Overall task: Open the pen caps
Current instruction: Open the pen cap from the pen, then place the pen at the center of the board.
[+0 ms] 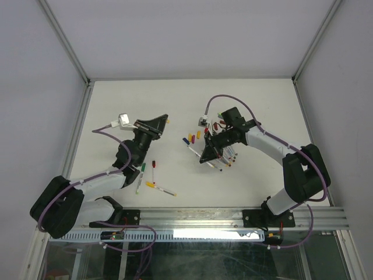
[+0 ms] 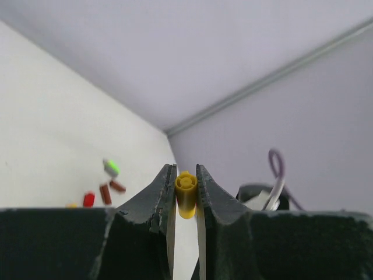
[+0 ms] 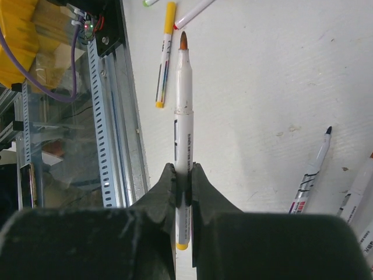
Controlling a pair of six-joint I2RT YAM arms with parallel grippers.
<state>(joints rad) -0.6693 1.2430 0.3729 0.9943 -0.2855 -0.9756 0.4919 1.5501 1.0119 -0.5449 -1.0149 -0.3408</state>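
While the left pincer stands raised over the table, we see its jaws clamped on a yellow cap. The cap sits end-on between the fingertips, its ribbed open end facing the wrist camera. Left of those fingers, red and dark red loose caps lie on the table, well apart from the held one. In the top view they belong to a scatter of caps between the two arms. The right pincer is closed on a white pen, gripping it low on the barrel, and the pen's bare brownish tip points away from the fingers. A capped yellow pen lies just beside that tip. A black-tipped pen lies to the right, apart.
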